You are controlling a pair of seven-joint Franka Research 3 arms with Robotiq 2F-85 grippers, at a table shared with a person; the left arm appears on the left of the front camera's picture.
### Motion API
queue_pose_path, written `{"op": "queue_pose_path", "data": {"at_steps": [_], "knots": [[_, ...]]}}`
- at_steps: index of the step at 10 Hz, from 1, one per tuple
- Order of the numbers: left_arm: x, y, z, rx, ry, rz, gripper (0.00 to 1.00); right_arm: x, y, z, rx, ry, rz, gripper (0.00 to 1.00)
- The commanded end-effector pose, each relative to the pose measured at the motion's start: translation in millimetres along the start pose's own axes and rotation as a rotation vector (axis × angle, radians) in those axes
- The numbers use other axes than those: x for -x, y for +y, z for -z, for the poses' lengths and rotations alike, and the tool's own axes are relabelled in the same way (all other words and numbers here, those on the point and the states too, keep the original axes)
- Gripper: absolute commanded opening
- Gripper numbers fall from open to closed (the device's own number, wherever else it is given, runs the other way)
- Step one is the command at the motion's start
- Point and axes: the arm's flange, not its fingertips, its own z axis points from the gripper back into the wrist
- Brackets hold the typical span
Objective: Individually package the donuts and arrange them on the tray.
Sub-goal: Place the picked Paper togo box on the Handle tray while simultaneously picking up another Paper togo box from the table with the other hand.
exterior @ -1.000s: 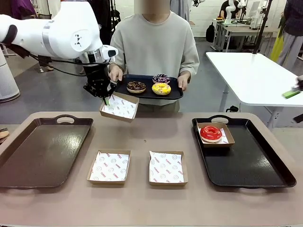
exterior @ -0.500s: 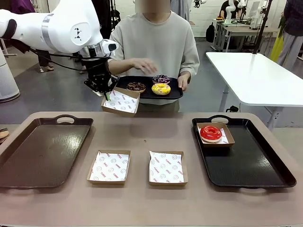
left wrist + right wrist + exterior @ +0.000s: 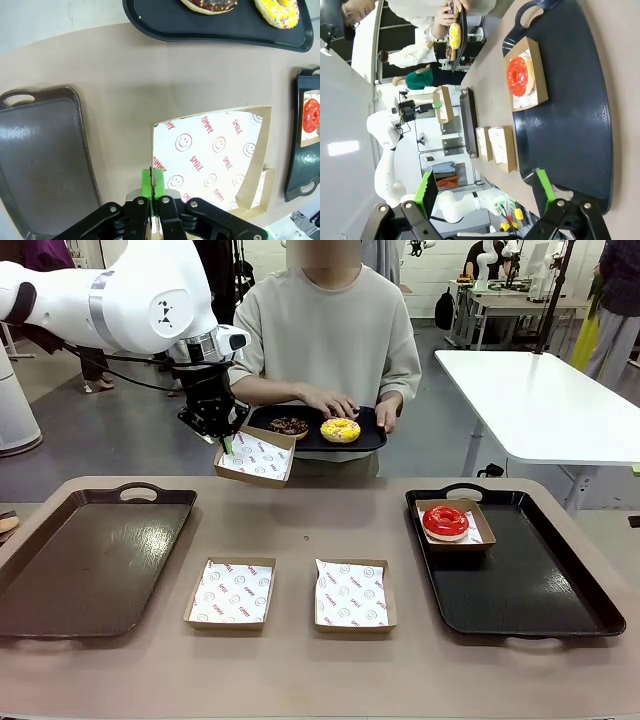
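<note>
Left hand (image 3: 227, 447) tight on paper-lined box (image 3: 258, 458), apparently just beside person's tray (image 3: 368, 438).

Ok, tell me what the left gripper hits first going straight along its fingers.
Probably bare table, beside the brown tray; the left gripper, shut on its box, has nothing nearer. Depth unclear.

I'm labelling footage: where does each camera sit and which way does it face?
Front: fixed between the arms, facing the person across the table; left arm shows.
Left wrist: looks down past the shut left gripper at its box.
Right wrist: rolled sideways, looks along the open right gripper over the tray.
All three share the red donut.
</note>
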Motion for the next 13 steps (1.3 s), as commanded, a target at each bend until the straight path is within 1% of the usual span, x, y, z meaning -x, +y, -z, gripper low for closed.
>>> {"op": "queue_pose_path", "data": {"at_steps": [1,13], "knots": [[1.5,0.9,-0.6,-0.001,-0.001,0.008,0.0,6.2,3.2,-7.7,0.002,0.01,-0.002,1.0],[1.5,0.9,-0.6,-0.001,-0.001,0.008,0.0,6.2,3.2,-7.7,0.002,0.01,-0.002,1.0]]}}
